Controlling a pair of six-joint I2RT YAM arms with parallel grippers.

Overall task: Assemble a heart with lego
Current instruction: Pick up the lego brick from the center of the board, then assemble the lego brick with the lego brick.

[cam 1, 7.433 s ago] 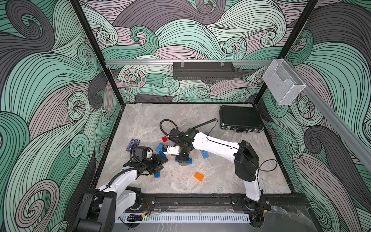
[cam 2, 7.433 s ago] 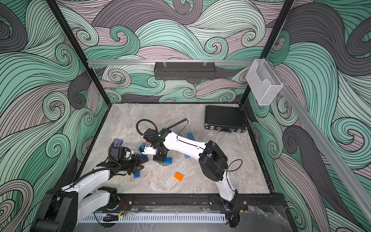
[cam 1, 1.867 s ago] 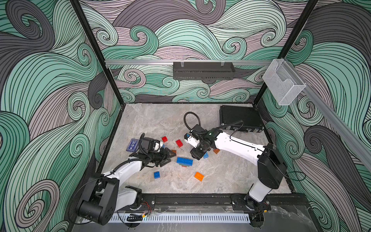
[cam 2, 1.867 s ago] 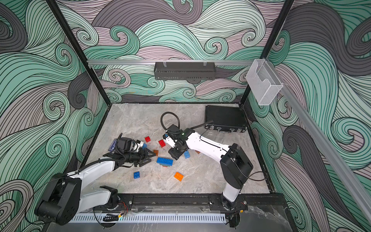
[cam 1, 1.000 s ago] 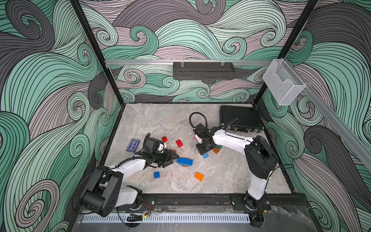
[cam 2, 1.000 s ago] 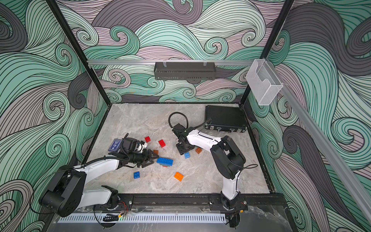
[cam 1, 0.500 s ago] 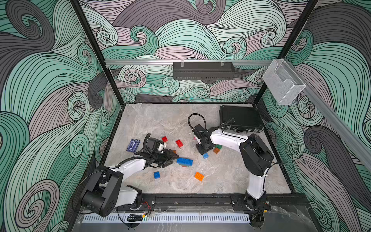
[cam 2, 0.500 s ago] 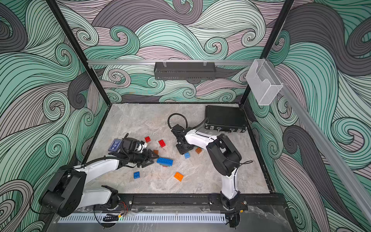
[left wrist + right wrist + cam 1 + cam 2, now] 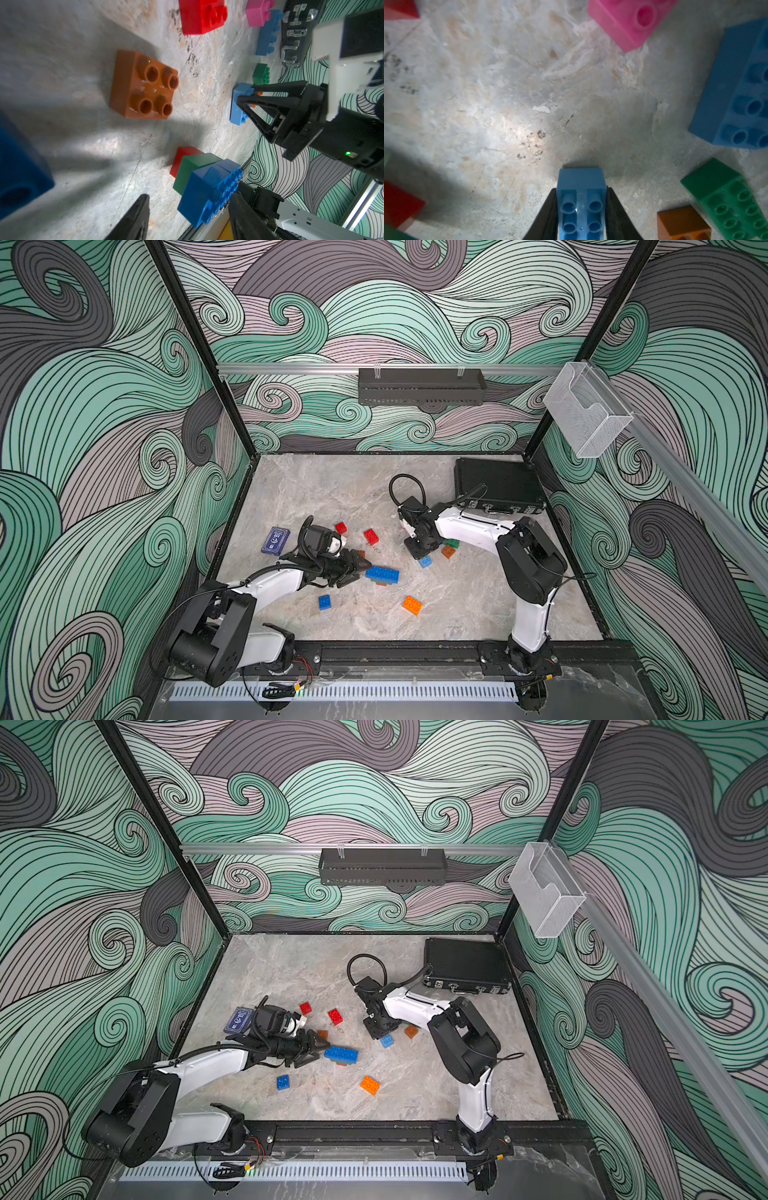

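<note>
Lego bricks lie scattered mid-table. My right gripper (image 9: pixel 420 551) (image 9: pixel 581 189) points down, shut on a small light blue brick (image 9: pixel 581 199) (image 9: pixel 424 561) that rests on the table. Close by sit a green brick (image 9: pixel 726 199), a brown brick (image 9: pixel 683 223), a light blue oblong brick (image 9: pixel 737 93) and a pink brick (image 9: pixel 629 20). My left gripper (image 9: pixel 360 569) (image 9: pixel 190 194) is open, low over the table. The end of a blue, green and red stack (image 9: pixel 382 575) (image 9: pixel 207 191) sits between its fingertips, with a gap to one finger. A brown square brick (image 9: pixel 143 85) lies beside it.
A black case (image 9: pixel 496 489) stands at the back right, and a dark blue card box (image 9: pixel 275 541) lies left of my left wrist. Loose bricks: two red (image 9: pixel 371 536) (image 9: pixel 341 527), a dark blue (image 9: pixel 324 601), an orange (image 9: pixel 412 605) near the front.
My right gripper's jaws have closed on the light blue brick. My left arm has moved right and slightly up, jaws unchanged.
</note>
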